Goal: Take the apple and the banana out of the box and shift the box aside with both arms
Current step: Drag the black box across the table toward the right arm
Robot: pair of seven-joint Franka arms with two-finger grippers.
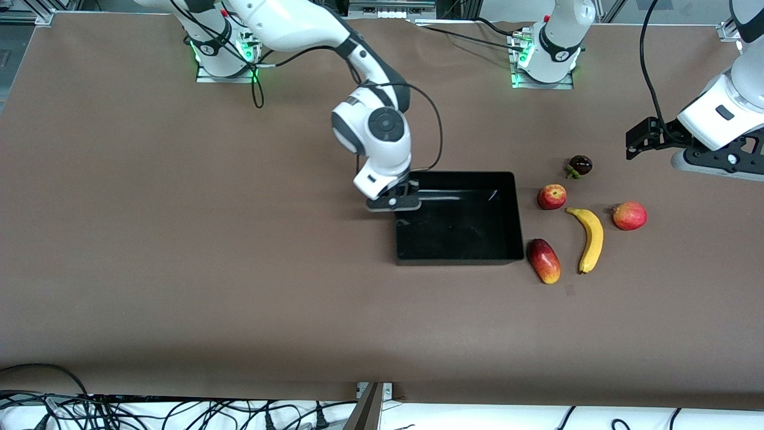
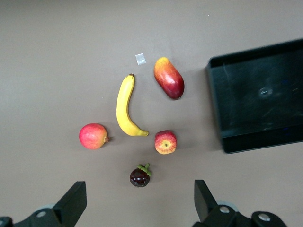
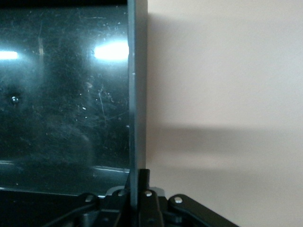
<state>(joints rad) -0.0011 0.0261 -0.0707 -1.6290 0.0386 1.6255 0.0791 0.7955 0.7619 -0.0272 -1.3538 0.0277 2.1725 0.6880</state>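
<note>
The box [image 1: 459, 218] sits empty near the middle of the table, its glossy floor bare, so the unloading part looks done. The apple [image 1: 551, 196] and banana [image 1: 590, 237] lie on the table just beside it, toward the left arm's end, the apple farther from the front camera than most of the banana. A mango [image 1: 544, 260], a pink-red fruit [image 1: 629, 215] and a dark mangosteen [image 1: 579, 165] lie around them, all apart from the box.

The right gripper [image 1: 395, 203] is pinched tight on the box wall at the right arm's end; the right wrist view shows the thin wall [image 3: 135, 94] running straight up from between its fingers, a grip suited to dragging the box aside.

The left gripper [image 1: 637, 142] hangs high, its fingers [image 2: 71, 201] spread wide and holding nothing, over the table by the fruit, waiting. The box's wall nearest the fruit is ungripped, and the right arm is already moving the box alone
</note>
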